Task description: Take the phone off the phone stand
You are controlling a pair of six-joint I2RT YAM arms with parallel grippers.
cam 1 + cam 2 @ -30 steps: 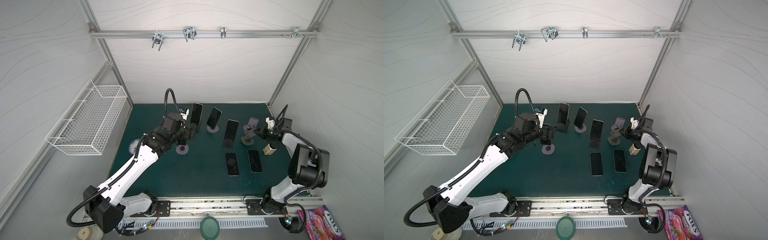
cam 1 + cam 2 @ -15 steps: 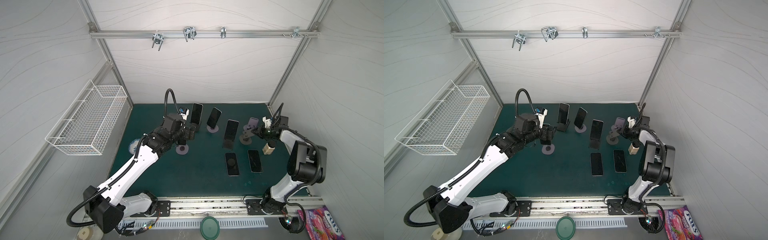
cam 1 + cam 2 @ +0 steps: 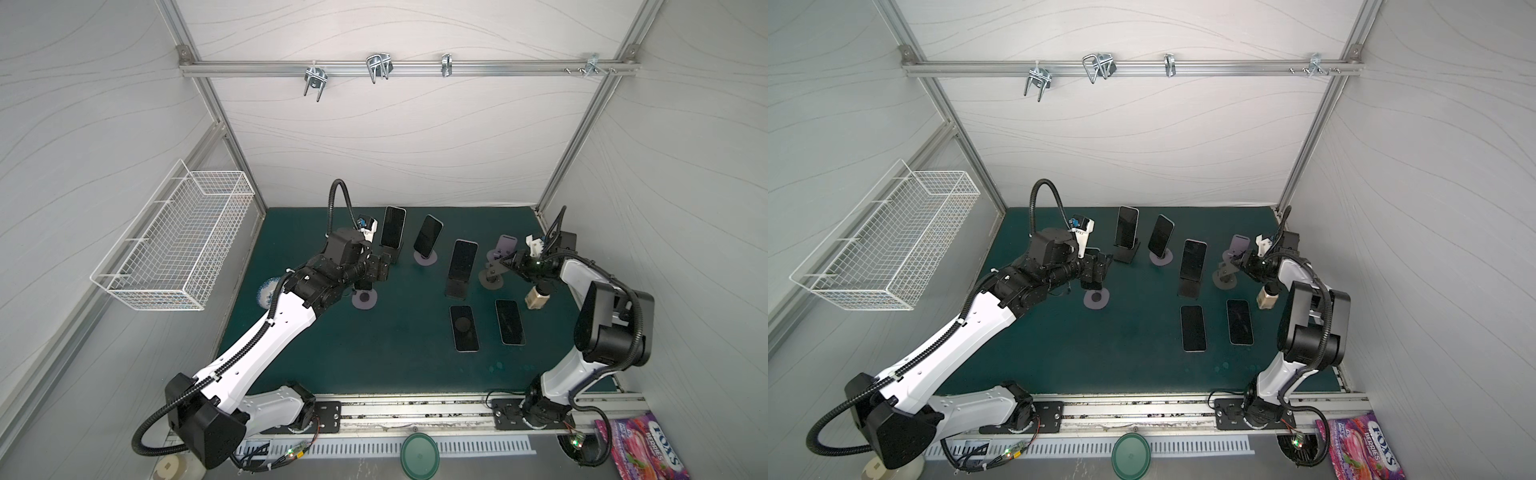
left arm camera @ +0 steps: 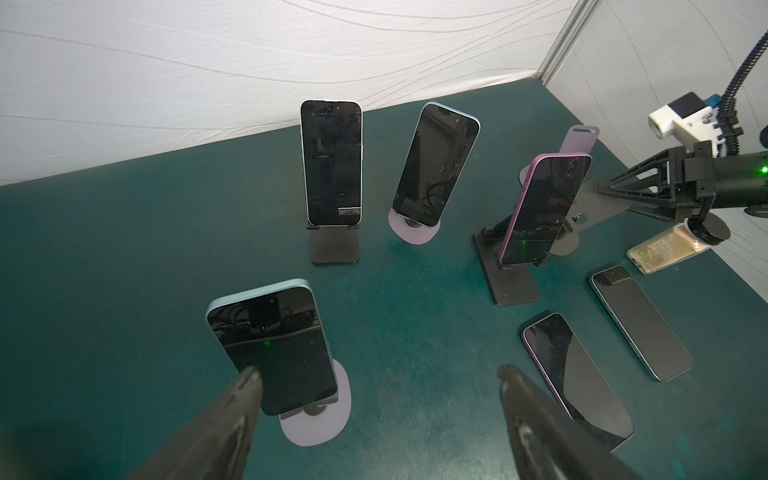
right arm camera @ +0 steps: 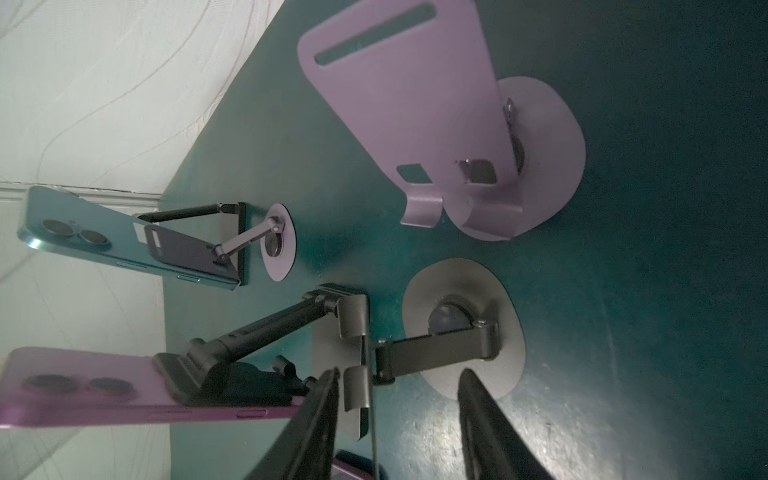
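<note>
My left gripper (image 4: pixel 376 372) hovering low over counter (image 4: pixel 124 270), jaws standing wide apart; one finger (image 4: pixel 243 395) overlapping lower corner of teal phone (image 4: pixel 270 340), contact not discernible. Phone leaning back on lilac round-base stand (image 4: pixel 320 432), left half of green counter. My right gripper (image 5: pixel 399 372) also standing apart, jaws straddling front lip of grey stand (image 5: pixel 457 282); lip just beside one finger. Purple phone (image 5: pixel 104 395) resting on black stand (image 5: pixel 232 365) alongside.
</note>
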